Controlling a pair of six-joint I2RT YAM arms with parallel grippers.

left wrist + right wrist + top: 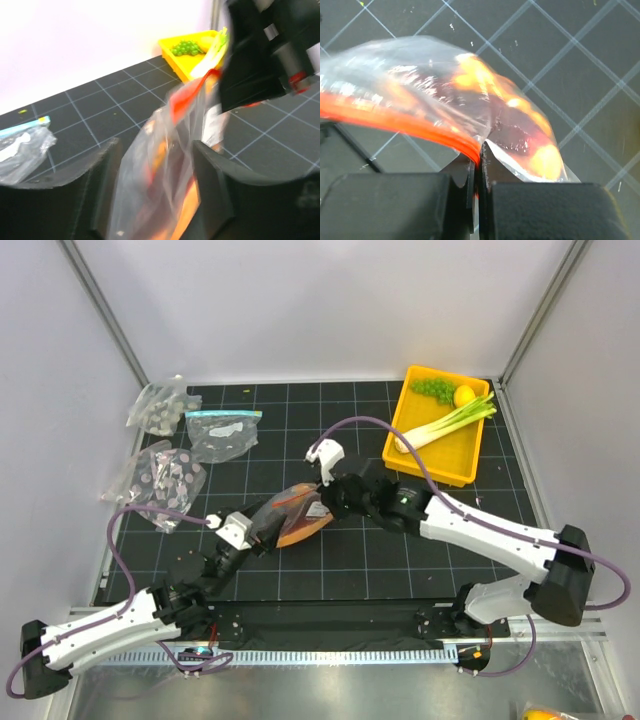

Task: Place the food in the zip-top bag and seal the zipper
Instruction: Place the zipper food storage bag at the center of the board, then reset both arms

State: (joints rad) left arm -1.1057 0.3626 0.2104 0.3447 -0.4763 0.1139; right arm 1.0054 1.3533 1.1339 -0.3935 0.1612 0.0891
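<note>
2 grippers meet at the zip-top bag (295, 515), which is held up at the centre of the top view above the black mat (400, 560). The right gripper (479, 172) is pressed together, pinching the zipper (395, 122). The left gripper (152, 155) stands spread, with the bag between its fingers. Orange food (542, 160) shows inside the bag.

White-and-black arms (482, 528), purple cables (365, 420)

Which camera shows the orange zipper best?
The right wrist view: the zipper runs large across it, pinched by the right gripper. Left wrist shows a blurred piece; from the top it's too small to tell.
</note>
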